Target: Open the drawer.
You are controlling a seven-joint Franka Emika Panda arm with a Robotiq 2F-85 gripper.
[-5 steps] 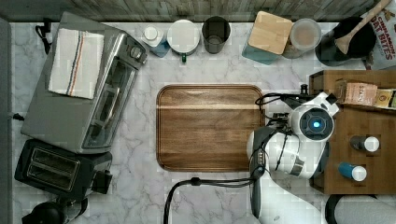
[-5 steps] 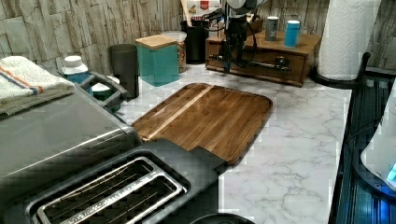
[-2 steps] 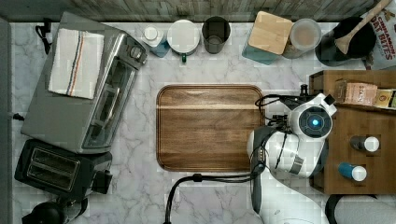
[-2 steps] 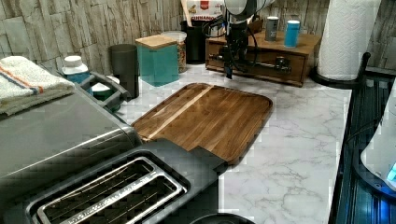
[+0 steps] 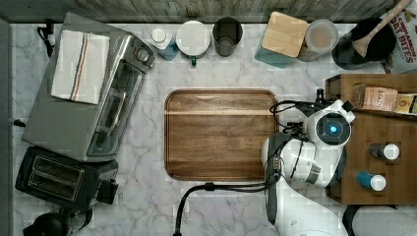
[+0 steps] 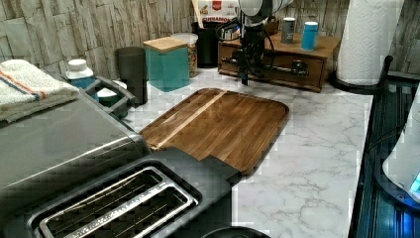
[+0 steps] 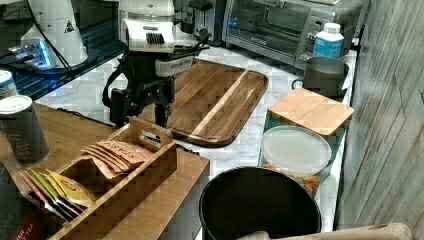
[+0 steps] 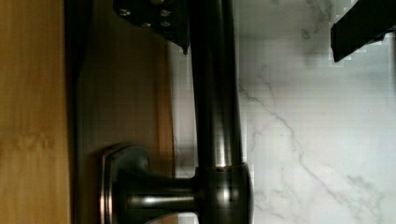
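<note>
The drawer (image 6: pixel 277 75) is the front of a wooden box (image 5: pixel 388 128) at the top view's right, and it carries a long black bar handle (image 6: pixel 280 68). My gripper (image 6: pixel 244 74) hangs straight down at the handle's end in the left view's left. In the wrist view the handle (image 8: pixel 217 93) runs between my two fingers, with the gripper (image 8: pixel 260 46) open and straddling it. One finger (image 8: pixel 154 18) sits between the bar and the drawer front (image 8: pixel 126 93); the other (image 8: pixel 364 28) stands apart over the marble. From the right view the gripper (image 7: pixel 140 117) reaches down beside the box.
A dark wooden tray (image 5: pixel 220 133) lies just beside the arm. Two cans (image 5: pixel 383 151) and a tea organiser (image 5: pixel 383 98) stand on the box. Canisters (image 5: pixel 284 37) and cups line the back wall; a toaster oven (image 5: pixel 88 93) and a toaster (image 5: pixel 59 179) fill the top view's left.
The gripper has sunk slightly at the handle. The drawer front shows no visible shift.
</note>
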